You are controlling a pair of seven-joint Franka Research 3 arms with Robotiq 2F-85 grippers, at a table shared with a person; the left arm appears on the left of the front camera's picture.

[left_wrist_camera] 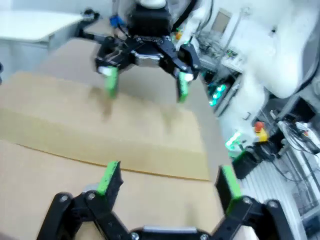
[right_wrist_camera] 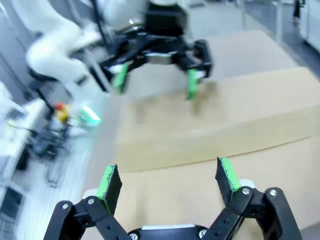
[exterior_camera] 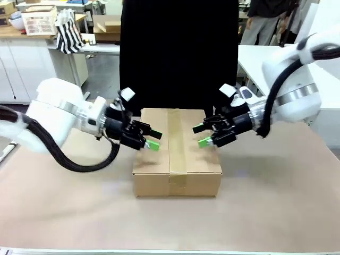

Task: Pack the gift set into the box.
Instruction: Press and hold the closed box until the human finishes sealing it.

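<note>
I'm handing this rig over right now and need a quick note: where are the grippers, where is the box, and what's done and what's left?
Left gripper: open, empty, over the box's left edge.
Right gripper: open, empty, over its right edge.
Box: mid-table, flaps shut, tape strip along the top seam. A person in black stands behind it.
Done: box looks closed; its contents are hidden.
Left: probably just pull both arms back.

Front camera is sitting between the arms, looking across the bench at a person in black on the far side. Each wrist camera is looking close along its own tool, left tool and right tool, facing the opposite arm. All three are sharing the box top.
</note>
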